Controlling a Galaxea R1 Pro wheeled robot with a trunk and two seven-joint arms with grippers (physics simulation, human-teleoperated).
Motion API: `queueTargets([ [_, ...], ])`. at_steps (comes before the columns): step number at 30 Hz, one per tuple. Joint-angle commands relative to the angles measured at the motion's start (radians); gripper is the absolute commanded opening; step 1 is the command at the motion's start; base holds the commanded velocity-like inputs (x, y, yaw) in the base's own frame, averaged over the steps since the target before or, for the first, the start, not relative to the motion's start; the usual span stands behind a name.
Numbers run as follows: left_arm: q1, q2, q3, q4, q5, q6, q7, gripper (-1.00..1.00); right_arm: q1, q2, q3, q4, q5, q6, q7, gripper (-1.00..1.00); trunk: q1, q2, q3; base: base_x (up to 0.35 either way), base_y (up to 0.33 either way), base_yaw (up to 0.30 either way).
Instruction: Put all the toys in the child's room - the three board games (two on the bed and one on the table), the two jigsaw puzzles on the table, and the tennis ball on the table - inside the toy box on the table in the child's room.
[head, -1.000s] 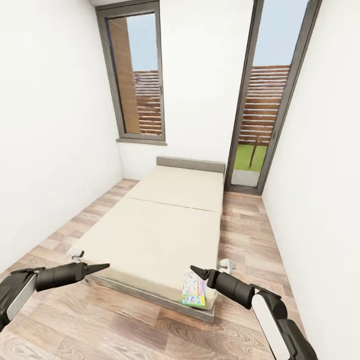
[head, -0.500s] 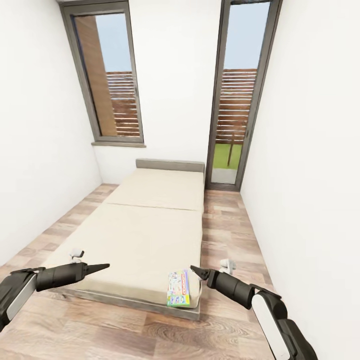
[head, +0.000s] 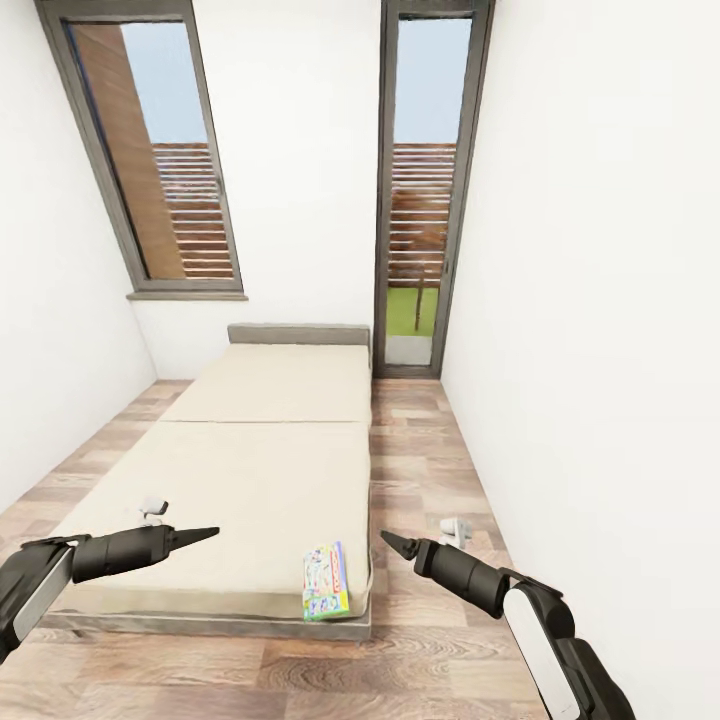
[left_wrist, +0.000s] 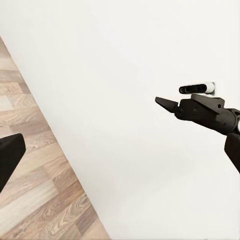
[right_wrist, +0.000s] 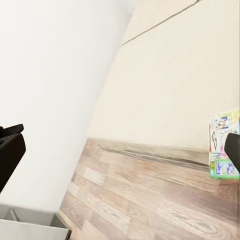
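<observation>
One colourful board game (head: 326, 582) lies flat on the near right corner of the beige bed (head: 250, 470). In the right wrist view the same board game (right_wrist: 223, 145) sits by the mattress edge, partly behind a dark fingertip (right_wrist: 234, 150). My left gripper (head: 205, 534) hovers over the bed's near left part, open and empty. Just right of the game, over the floor, my right gripper (head: 390, 542) is open and empty. The left wrist view shows the right gripper (left_wrist: 165, 102) against the white wall. The table, toy box, puzzles and tennis ball are out of view.
White walls close in on both sides. A wood-floor strip (head: 420, 460) runs between the bed and the right wall. A tall glass door (head: 425, 190) and a window (head: 150, 160) stand in the far wall behind the grey headboard (head: 298, 333).
The whole picture has shifted, so the camera has turned right: bed, window and door sit further left. Both arms hold the same pose. The board game rests on the same bed corner.
</observation>
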Motion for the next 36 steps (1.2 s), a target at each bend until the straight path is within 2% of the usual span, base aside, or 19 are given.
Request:
queueTargets([
  [1, -0.001, 0.002, -0.004, 0.000, 0.008, 0.011, 0.000, 1.00, -0.001, 0.000, 0.000, 0.000, -0.004, 0.006, 0.000, 1.00, 0.001, -0.002, -0.002, 0.000, 0.000, -0.245],
  [19, -0.001, 0.002, -0.004, 0.000, 0.008, 0.012, 0.000, 1.00, -0.001, 0.000, -0.002, 0.000, -0.003, 0.006, 0.000, 1.00, 0.001, -0.002, -0.001, 0.000, 0.000, -0.056],
  [36, -0.001, 0.002, -0.004, 0.000, 0.008, 0.009, 0.000, 1.00, -0.001, 0.001, -0.001, 0.001, -0.004, 0.006, 0.000, 1.00, 0.001, -0.002, -0.019, 0.000, -0.001, -0.055],
])
